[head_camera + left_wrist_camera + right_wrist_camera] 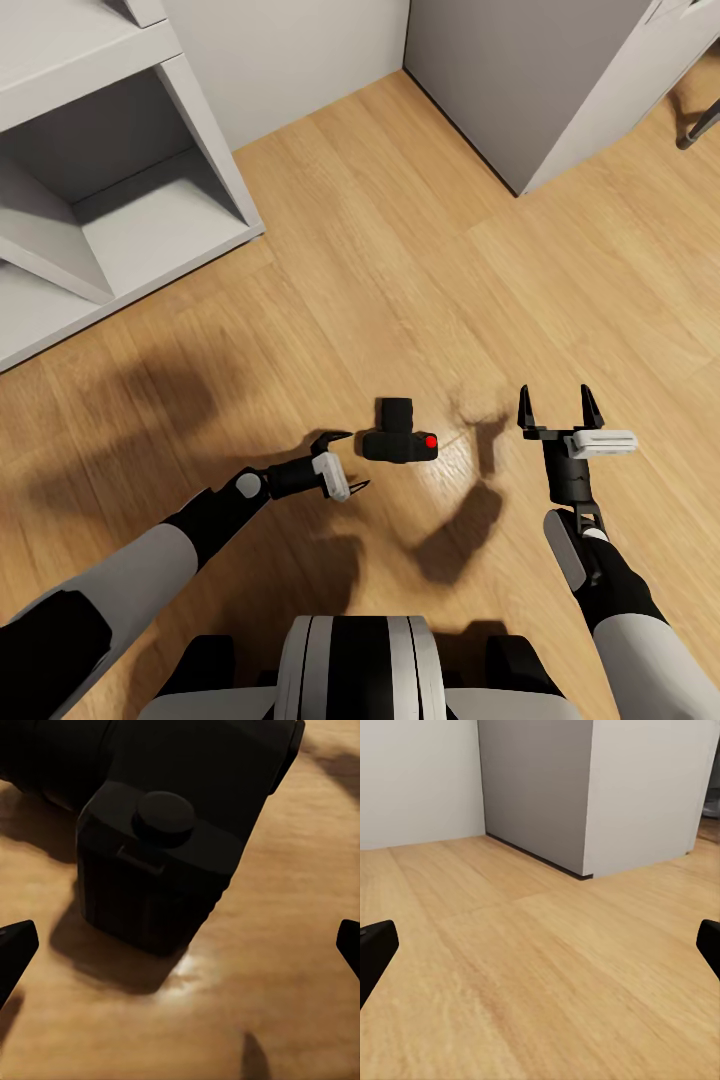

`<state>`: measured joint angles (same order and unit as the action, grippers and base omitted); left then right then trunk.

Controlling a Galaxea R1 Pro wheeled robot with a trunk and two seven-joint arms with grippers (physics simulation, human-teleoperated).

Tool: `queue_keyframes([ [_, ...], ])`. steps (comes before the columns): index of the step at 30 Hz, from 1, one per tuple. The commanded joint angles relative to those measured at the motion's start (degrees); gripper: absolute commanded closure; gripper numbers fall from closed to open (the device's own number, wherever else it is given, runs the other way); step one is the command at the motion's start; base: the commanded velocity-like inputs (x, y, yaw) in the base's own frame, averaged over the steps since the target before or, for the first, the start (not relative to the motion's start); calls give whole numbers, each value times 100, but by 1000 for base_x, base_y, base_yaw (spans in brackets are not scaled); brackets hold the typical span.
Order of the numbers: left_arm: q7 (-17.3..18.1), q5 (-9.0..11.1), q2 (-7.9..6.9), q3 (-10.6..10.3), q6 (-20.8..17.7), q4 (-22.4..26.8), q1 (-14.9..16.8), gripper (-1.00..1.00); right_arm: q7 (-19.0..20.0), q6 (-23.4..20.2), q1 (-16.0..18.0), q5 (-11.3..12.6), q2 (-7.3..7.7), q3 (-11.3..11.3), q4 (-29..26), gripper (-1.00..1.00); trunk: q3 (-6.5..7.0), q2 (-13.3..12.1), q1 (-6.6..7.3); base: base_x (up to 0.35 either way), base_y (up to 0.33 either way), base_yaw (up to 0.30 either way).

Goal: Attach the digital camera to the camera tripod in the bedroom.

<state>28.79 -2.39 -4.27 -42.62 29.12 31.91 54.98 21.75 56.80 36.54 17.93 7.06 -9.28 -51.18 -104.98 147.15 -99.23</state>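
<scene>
**Robot closing in on camera lying on bedroom floor**

From the head view, the digital camera [400, 433] is lying on the light wood floor [420, 250], lens barrel pointing away from the robot and its red button [431, 441] showing on the right side. The left gripper [343, 461] is hovering just beside the camera's left end, fingers spread and holding nothing. The right gripper [560, 403] is waiting well apart to the right, fingers likewise spread and empty. A white shelving unit [120, 200] is standing at upper left, a grey cabinet [520, 80] at upper right.

Through the left wrist view, the digital camera [161, 862] is looming close between the two dark fingertips [15, 949], not yet touched; a round knob [163, 816] is crowning its boxy grip.

Through the right wrist view, the fingertips [376, 945] are framing bare floor [540, 990] and the grey cabinet [540, 787].

The camera is looking rigid, compact and fairly light, though its smooth black shell may be slippery and its lens fragile. Pinching the flat faces of the body, clear of lens and knob, appears the safest hold.
</scene>
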Motion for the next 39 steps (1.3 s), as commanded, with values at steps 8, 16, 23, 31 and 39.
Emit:
queue_keyframes([
  [8,-30,-25,0,-10,26,0,4,-100,58,7,2,53,0,-4,3,-100,-2,1,1,0,0,0],
  [16,-38,-25,58,-12,-146,7,4,-100,58,7,2,53,2,-4,3,-100,-2,1,1,0,0,0],
  [23,-334,-25,73,-26,-214,3,4,-100,58,7,2,53,-1,-4,3,-100,-2,1,1,0,0,0],
  [31,-473,-25,75,-154,-226,0,4,-100,58,7,2,53,0,-4,3,-100,-2,1,1,0,0,0],
  [39,-494,-25,75,-196,-231,1,4,-100,58,7,2,53,0,-4,3,-100,-2,1,1,0,0,0],
])
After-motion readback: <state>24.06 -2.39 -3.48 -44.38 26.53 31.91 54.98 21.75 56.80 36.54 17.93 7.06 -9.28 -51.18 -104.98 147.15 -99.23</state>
